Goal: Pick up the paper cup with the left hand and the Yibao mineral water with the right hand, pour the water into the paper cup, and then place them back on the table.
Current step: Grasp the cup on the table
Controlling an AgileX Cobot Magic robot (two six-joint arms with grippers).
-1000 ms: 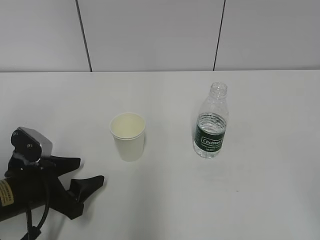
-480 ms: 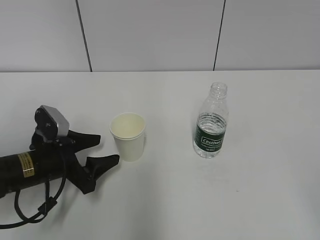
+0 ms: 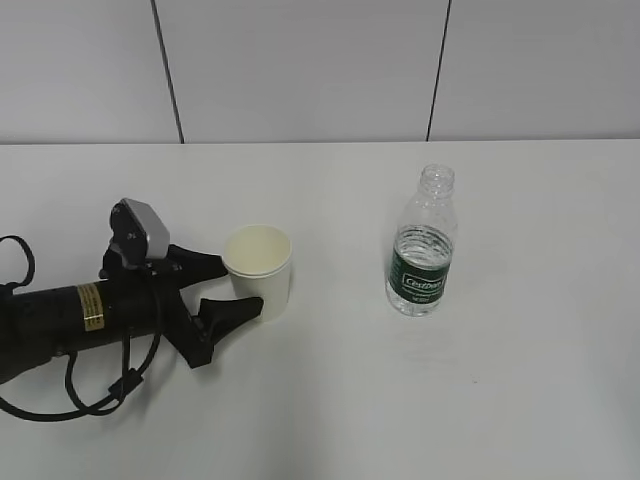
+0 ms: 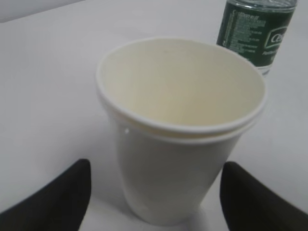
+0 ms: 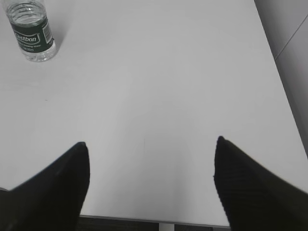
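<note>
The off-white paper cup [image 3: 259, 272] stands upright and empty on the white table [image 3: 500, 400], left of centre. My left gripper [image 3: 238, 285] is open, one finger on each side of the cup's lower body with gaps on both sides. In the left wrist view the cup [image 4: 178, 125] fills the frame between the two black fingertips [image 4: 62, 192]. The Yibao bottle [image 3: 422, 245], uncapped with a dark green label and some water, stands to the cup's right. It also shows in the right wrist view [image 5: 31, 29], far from my open, empty right gripper [image 5: 150, 144], which is out of the exterior view.
A grey panelled wall [image 3: 300, 70] runs behind the table. In the right wrist view the table's near edge [image 5: 159, 222] lies just under the fingers and its right edge [image 5: 284, 96] is close by.
My left arm has moved right and forward across the table, from well left of the cup to having its open fingers around the cup. The cup and bottle have not moved.
</note>
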